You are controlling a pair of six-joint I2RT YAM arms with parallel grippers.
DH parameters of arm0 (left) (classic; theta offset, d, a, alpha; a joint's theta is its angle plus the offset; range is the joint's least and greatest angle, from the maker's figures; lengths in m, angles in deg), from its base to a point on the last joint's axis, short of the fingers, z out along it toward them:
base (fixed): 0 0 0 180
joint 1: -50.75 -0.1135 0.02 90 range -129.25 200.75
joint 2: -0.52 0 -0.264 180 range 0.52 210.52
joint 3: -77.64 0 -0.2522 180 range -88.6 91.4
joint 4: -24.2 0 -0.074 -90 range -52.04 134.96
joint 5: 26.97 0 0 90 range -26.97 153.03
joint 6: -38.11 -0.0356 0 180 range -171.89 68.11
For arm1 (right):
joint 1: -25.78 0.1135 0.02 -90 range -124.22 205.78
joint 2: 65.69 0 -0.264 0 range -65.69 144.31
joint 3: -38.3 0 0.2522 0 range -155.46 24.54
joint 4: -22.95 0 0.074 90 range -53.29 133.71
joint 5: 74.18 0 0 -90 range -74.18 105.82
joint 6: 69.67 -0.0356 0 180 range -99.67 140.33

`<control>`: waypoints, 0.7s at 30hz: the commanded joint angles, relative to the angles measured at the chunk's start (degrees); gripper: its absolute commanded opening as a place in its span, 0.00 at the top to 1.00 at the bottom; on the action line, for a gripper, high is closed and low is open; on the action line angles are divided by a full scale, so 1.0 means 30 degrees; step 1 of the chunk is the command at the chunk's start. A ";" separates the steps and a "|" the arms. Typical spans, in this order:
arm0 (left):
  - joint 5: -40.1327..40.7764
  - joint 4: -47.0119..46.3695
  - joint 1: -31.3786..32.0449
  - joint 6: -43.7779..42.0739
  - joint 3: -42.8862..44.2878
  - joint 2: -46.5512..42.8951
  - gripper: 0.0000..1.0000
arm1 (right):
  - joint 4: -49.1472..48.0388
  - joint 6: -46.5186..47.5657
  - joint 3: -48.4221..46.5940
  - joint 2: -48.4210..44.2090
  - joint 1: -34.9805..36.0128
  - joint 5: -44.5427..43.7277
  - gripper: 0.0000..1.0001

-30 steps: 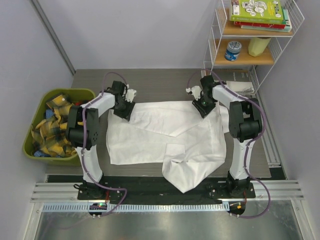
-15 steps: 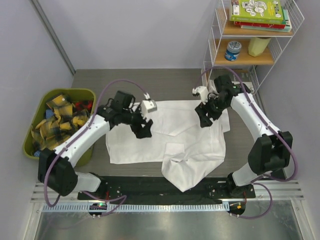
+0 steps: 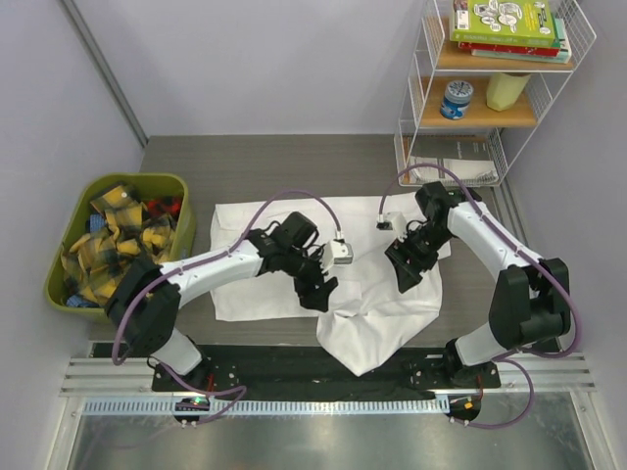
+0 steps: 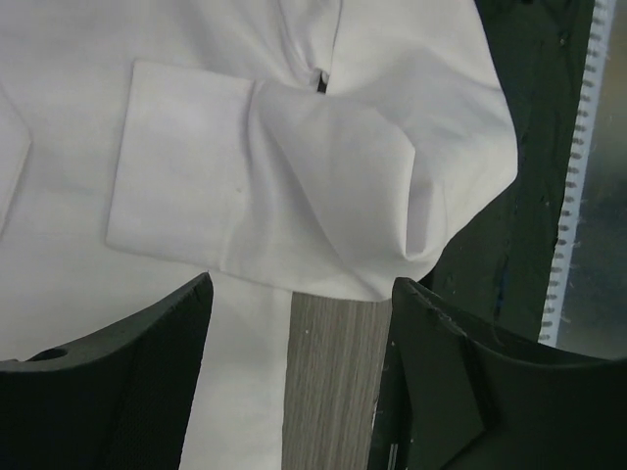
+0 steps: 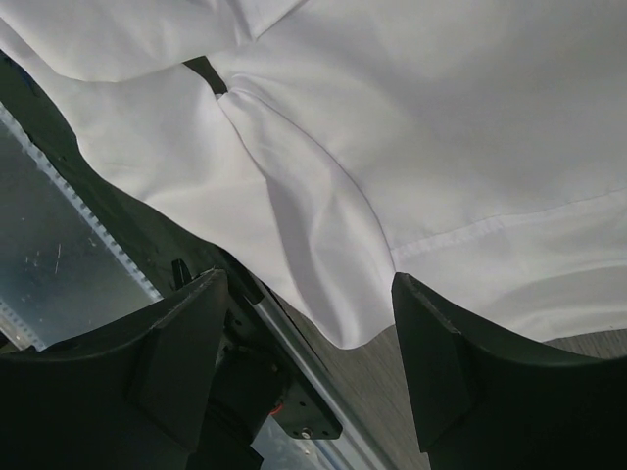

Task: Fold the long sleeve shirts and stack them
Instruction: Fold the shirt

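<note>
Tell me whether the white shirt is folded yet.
Not yet. The shirt lies mostly spread, a cuffed sleeve laid across it and one bunched end reaching past the table's near edge.

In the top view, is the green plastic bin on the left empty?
No, the green plastic bin is filled with crumpled yellow-and-black plaid cloths.
</note>
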 commanded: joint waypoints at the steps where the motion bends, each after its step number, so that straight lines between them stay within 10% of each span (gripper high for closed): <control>1: -0.1714 -0.3004 0.1280 0.1920 0.1555 0.1486 0.25 | 0.0257 0.0193 0.0284 -0.0920 -0.0019 0.0865 0.26; 11: -0.2037 -0.3215 0.2370 0.3475 0.2082 0.3367 0.62 | 0.0227 0.0163 0.0227 -0.1331 -0.0371 0.1101 0.24; 21: 0.3967 -0.2687 0.2048 0.0489 0.2375 0.3131 0.46 | 0.0198 0.0251 0.0401 -0.1536 -0.0429 0.0896 0.24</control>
